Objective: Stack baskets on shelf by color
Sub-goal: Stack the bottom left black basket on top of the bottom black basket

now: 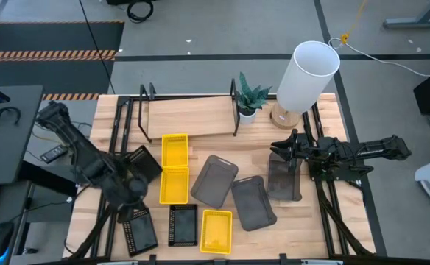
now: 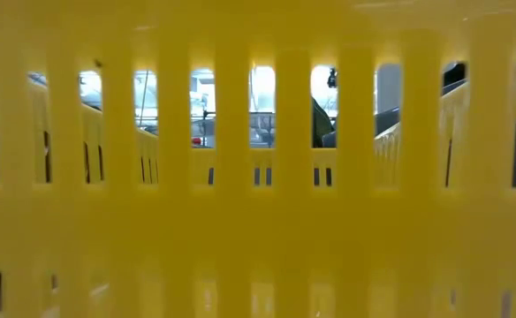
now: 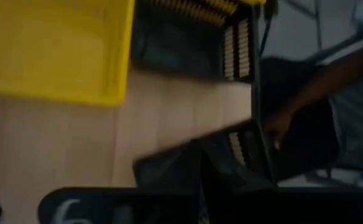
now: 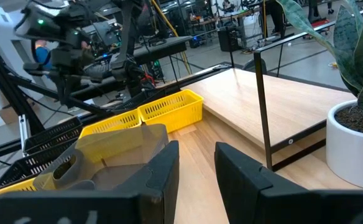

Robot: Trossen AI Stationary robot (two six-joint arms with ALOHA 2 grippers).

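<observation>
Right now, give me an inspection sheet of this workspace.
Surface: wooden table, crowded.
Job's things: shelf bare; three yellow baskets, three grey baskets and black baskets on the table, none stacked.
Clutter: plant and white lamp beside the shelf.
Grippers: left gripper shut, next to a black basket; grip unclear. Right gripper open, at the rightmost grey basket.
Cables: black coil and yellow cord on the floor.
Surroundings: desk on the left; a yellow basket blocks the low view.
</observation>
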